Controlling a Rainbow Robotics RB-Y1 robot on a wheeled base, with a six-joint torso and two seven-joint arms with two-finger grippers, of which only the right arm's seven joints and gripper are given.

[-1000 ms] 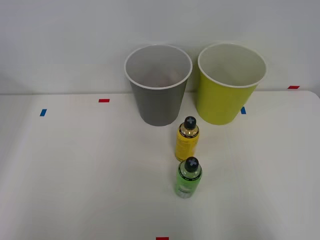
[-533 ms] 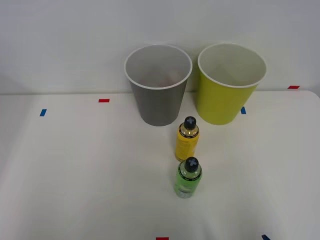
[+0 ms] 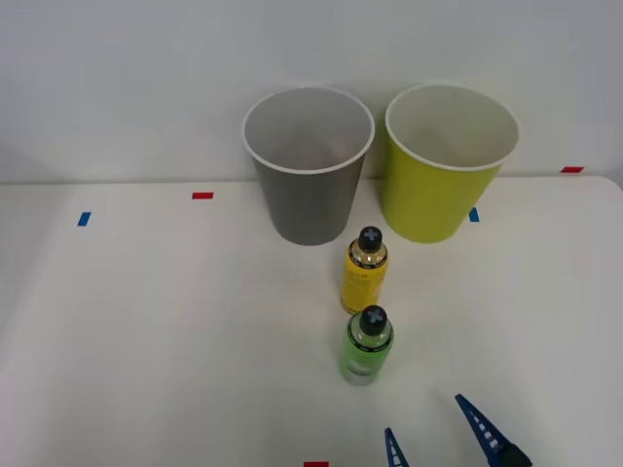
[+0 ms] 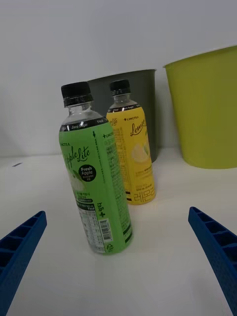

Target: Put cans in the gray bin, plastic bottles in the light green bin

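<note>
The right gripper (image 3: 435,428) is spread wide at 5 o'clock from the green bottle (image 4: 95,173), labelled "Apple Lite"; the yellow bottle (image 4: 131,153) reads "Lemon".

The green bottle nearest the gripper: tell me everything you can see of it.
The green bottle is a small clear plastic bottle of clear drink with a black screw cap and a green-and-white wrap label reading "Apple Lite" and "Fresh Apple", with a barcode low on its side. The cap is on. It stands upright on the white table, just in front of the yellow bottle and apart from both bins. Nothing grips it; the open right gripper sits short of it.
</note>
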